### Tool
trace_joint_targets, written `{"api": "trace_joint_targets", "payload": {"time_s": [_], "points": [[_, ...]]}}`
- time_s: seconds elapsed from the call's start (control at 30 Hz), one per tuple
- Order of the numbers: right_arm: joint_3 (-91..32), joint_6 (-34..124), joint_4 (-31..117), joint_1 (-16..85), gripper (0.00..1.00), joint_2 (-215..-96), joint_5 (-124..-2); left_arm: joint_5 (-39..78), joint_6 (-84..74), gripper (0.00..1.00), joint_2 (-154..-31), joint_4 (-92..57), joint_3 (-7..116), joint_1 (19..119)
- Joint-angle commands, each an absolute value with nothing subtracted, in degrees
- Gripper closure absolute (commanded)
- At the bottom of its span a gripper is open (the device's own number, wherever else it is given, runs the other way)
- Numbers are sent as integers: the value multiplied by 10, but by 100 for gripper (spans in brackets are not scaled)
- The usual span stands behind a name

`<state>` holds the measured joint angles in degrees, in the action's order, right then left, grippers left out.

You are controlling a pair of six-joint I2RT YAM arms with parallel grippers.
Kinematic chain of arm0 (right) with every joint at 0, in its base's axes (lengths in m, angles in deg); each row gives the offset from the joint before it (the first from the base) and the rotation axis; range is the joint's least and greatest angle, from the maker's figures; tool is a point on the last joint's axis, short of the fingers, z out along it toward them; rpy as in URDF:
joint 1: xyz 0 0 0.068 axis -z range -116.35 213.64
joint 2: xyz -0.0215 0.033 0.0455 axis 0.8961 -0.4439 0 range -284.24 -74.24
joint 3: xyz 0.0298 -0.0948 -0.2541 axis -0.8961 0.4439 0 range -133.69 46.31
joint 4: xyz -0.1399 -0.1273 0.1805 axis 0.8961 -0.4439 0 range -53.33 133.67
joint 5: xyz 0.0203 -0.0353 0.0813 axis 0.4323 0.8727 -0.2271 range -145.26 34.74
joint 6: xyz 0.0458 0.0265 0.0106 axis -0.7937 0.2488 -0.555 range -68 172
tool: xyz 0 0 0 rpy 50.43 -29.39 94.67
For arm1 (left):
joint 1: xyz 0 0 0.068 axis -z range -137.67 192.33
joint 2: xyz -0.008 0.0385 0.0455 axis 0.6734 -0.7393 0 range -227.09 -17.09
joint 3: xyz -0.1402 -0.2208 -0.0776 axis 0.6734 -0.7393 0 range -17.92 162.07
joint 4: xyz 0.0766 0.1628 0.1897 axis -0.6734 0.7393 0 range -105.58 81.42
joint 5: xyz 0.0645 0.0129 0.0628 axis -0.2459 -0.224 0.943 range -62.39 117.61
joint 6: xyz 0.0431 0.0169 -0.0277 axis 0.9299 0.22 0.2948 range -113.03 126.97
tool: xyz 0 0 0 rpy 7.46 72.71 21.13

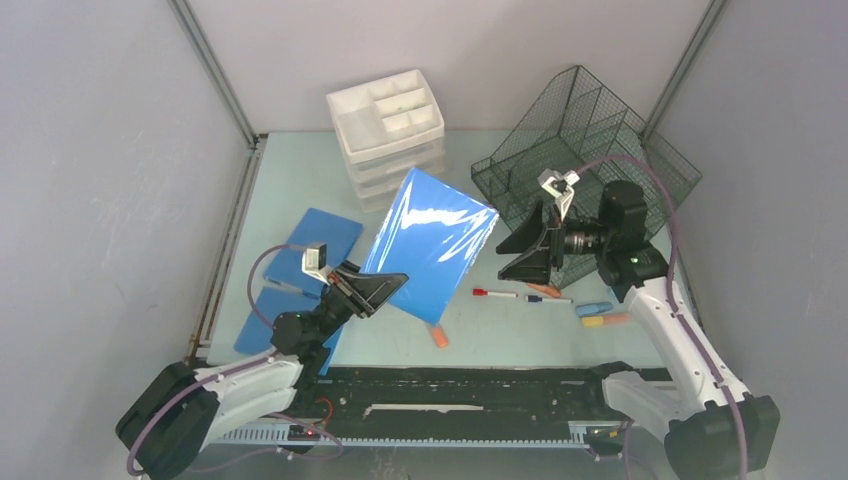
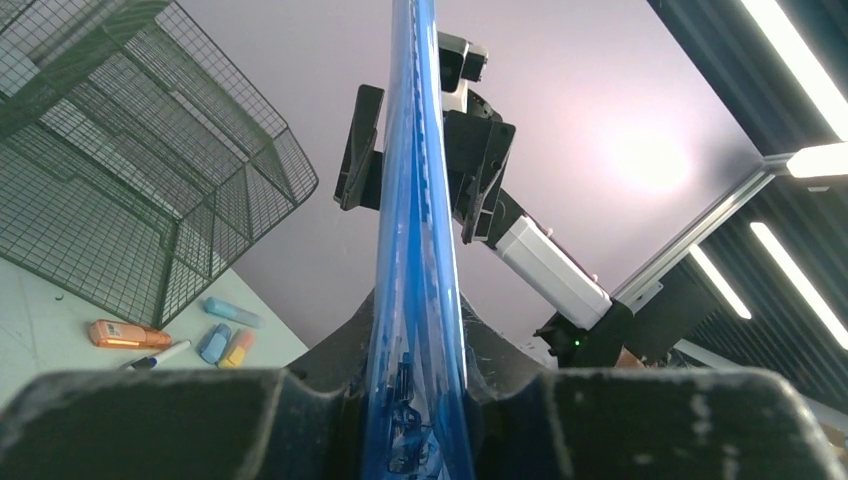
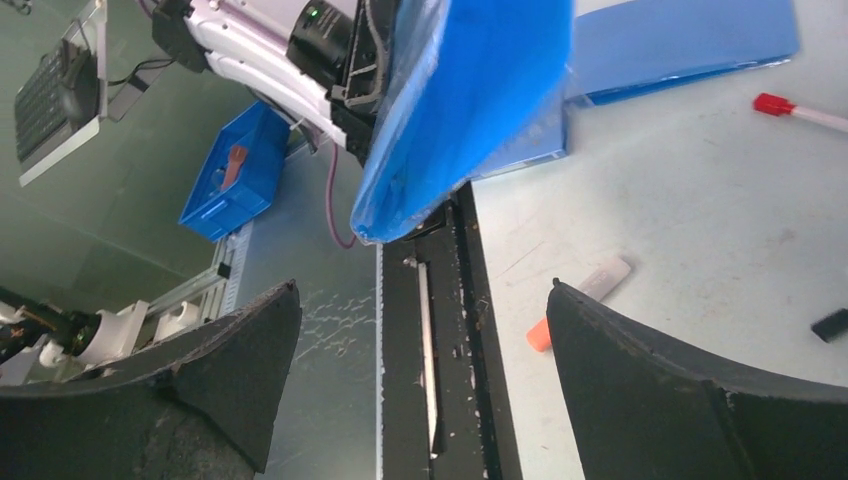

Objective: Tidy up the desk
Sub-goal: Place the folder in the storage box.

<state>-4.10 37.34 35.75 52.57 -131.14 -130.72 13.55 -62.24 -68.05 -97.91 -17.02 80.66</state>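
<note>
Desk (image 1: 500,330) pale green and flat below, pens (image 1: 495,293) scattered by the right arm. Blue folder (image 1: 435,240) lifted clear of it, tilted, long axis slanting front to back. Left fingers (image 1: 385,285) clamped on its near corner; right fingers (image 1: 522,245) spread wide, gripping nothing, just beside its far edge. Probably bound for wire tray (image 1: 590,140) behind the right arm; open room above.

No legible word, brand or number anywhere. Only a pale label patch on the orange marker (image 2: 125,335) on the desk (image 2: 35,320), too small to read. Dark marks low on the blue folder (image 2: 413,300), too blurred to read.
</note>
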Motion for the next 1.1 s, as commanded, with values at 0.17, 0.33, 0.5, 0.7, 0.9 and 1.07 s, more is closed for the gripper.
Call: {"api": "trace_joint_targets", "payload": {"time_s": [0.17, 0.33, 0.5, 0.7, 0.9, 1.07], "points": [[-26, 220, 527, 462, 0, -1332, -1284, 88, -614, 100, -772, -986, -74, 831], [-25, 207, 498, 472, 2, -1334, -1206, 85, -599, 100, -843, -987, -18, 859], [-25, 195, 496, 490, 81, -1330, -1187, 106, -602, 100, -880, -997, -5, 865], [-24, 191, 496, 500, 100, -1330, -1197, 124, -631, 51, -898, -1023, -12, 865], [-5, 119, 572, 509, 100, -1335, -1235, 148, -619, 23, -868, -1024, -31, 871], [-4, 114, 577, 508, 100, -1338, -1240, 178, -645, 23, -888, -1024, -30, 880]]}}
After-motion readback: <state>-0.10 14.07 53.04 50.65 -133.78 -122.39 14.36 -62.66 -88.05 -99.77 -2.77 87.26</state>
